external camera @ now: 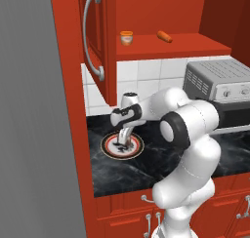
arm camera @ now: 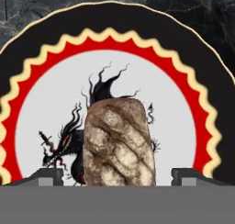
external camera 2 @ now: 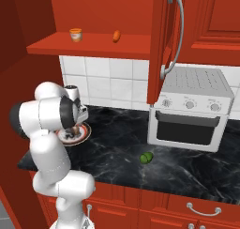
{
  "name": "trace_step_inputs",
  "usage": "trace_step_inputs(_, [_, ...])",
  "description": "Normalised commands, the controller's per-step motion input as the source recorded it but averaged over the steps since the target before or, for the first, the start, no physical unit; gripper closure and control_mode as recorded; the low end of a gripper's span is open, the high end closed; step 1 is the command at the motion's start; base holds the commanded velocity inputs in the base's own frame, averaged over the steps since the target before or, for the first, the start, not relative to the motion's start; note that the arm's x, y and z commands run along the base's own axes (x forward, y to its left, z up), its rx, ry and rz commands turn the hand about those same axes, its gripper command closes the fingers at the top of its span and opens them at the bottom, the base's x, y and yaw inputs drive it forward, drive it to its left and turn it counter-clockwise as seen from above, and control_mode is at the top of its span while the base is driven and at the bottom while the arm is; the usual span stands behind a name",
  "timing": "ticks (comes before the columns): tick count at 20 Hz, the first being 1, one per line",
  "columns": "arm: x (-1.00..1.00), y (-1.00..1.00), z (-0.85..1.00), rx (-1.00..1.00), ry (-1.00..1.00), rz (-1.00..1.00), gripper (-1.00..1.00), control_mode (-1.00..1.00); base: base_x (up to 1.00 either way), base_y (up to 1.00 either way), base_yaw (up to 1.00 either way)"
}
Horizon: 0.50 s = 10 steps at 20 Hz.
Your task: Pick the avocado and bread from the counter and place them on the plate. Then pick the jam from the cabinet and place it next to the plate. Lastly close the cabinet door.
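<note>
- Claw (arm camera: 117, 176) poised directly above the plate, jaws spread wide, tips standing clear on either side of the bread with gaps showing; nothing gripped.
- Bread (arm camera: 119, 142) lying on the plate's white centre, over the dark dragon motif, between the two fingertips (arm camera: 46, 176) but touching neither.
- Plate (external camera: 108, 149) flat on the desk (external camera 2: 187, 167) near its left end, set back from the front edge, just below the open cabinet door (external camera: 97, 42).
- Avocado (external camera 2: 146, 157) on the desk, well apart from the plate, near the front edge, in front of the toaster oven (external camera 2: 190, 108).
- Jam (external camera: 126, 38) upright on the cabinet shelf (external camera: 195, 49), toward its left end, close to the door hinge side.
- Orange carrot-like item (external camera: 164, 36) lying on the same shelf, right of the jam, apart from it.
- Cabinet door swung open, long silver handle (external camera 2: 176, 35) facing outward.
- Toaster oven against the tiled wall at the desk's right part, door shut.
</note>
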Motion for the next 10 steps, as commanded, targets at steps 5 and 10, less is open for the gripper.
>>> trace_step_inputs(5, [-0.11, -0.06, 0.13, 0.00, -0.04, 0.00, -1.00, -1.00, 0.00, 0.00, 0.00])
trace_step_inputs(10, [-0.17, -0.22, 0.50, 0.00, -0.07, 0.00, -1.00, -1.00, 0.00, 0.00, 0.00])
